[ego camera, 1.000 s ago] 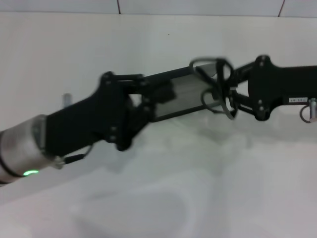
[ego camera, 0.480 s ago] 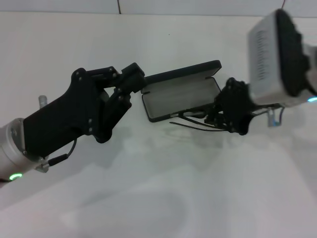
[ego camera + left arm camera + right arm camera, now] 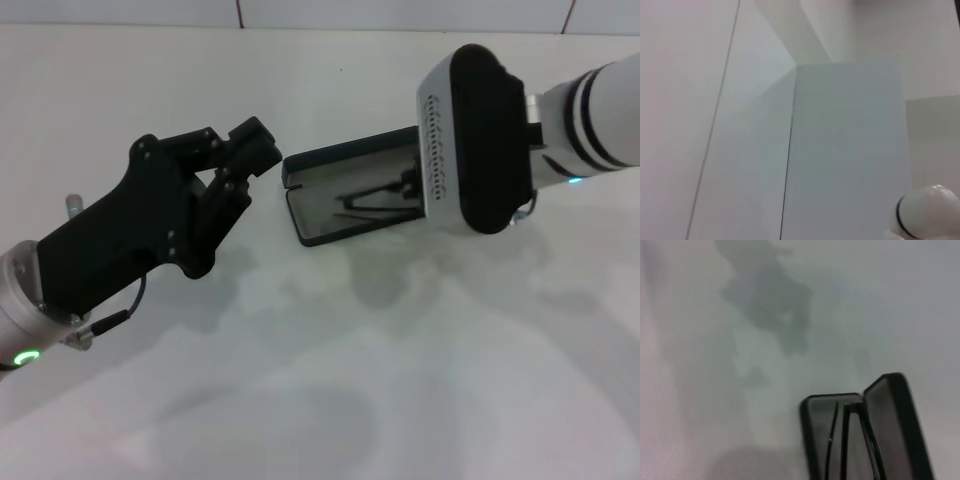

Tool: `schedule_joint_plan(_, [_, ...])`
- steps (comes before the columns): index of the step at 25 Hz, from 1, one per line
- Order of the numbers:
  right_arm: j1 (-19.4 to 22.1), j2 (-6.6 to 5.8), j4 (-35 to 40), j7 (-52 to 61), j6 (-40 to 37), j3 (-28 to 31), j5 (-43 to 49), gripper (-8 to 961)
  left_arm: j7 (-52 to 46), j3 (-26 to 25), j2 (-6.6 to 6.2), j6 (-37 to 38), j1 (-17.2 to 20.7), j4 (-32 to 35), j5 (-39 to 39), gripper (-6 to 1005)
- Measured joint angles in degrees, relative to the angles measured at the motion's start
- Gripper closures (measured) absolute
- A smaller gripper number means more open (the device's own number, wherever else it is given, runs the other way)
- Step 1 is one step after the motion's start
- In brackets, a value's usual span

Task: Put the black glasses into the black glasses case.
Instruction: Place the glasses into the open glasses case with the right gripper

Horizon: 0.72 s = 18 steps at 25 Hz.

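Observation:
The black glasses case [image 3: 335, 164] lies open on the white table, its grey lining facing up. Over it my right gripper still holds the black glasses [image 3: 372, 203]; only their slim temple arms show. My right arm's white and black wrist housing [image 3: 475, 140] hangs over the case's right end and hides the right gripper and the lenses. The right wrist view looks down on the open case [image 3: 896, 425] with the glasses [image 3: 845, 440] held over it. Just off the case's left end, my left gripper [image 3: 250, 165] is nearly shut and apart from it.
The white table [image 3: 400, 350] spreads out before and around the case. Behind it runs a white wall with tile seams [image 3: 239, 14]. The left wrist view shows only pale wall panels [image 3: 840, 150] and a rounded white part [image 3: 932, 210].
The left gripper has let go of the case's left end and drawn back to the left. The right arm has swung over the case, and the glasses are now held over it.

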<state>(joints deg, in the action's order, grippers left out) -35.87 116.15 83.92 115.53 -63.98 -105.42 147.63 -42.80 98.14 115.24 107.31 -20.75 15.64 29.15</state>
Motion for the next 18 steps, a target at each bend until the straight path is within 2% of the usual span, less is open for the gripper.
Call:
schedule_joint_plan(10, [0.2,0.04,-5.9,0.0,12.2,-6.6,3.7,775,-0.1,-0.2,0.06,0.0,-0.3,-0.1,-0.1,888])
schedule_joint_plan(13, [0.2,0.04,-7.8,0.1,15.1,-8.3,4.5,775,0.1,-0.1,-0.31,0.2,-0.4,0.1,0.9,888])
schedule_joint_plan(15, [0.3,0.04,-8.5,0.1,16.7,-9.1,5.0,774,0.3,0.0,-0.92,0.8,-0.5,0.4,2.7,888])
schedule_joint_plan(16, [0.3,0.04,-9.1,0.2,18.1,-9.9,5.5,774,0.2,-0.1,-2.04,2.1,-0.7,0.4,5.2,888])
schedule_joint_plan(17, [0.3,0.04,-9.1,0.2,18.1,-9.9,5.5,774,0.1,-0.1,-2.58,2.7,-0.9,0.3,6.1,888])
schedule_joint_plan(18, [0.4,0.04,-9.3,0.2,18.6,-10.2,5.6,773,0.1,-0.1,-2.58,2.7,-0.9,0.3,6.1,888])
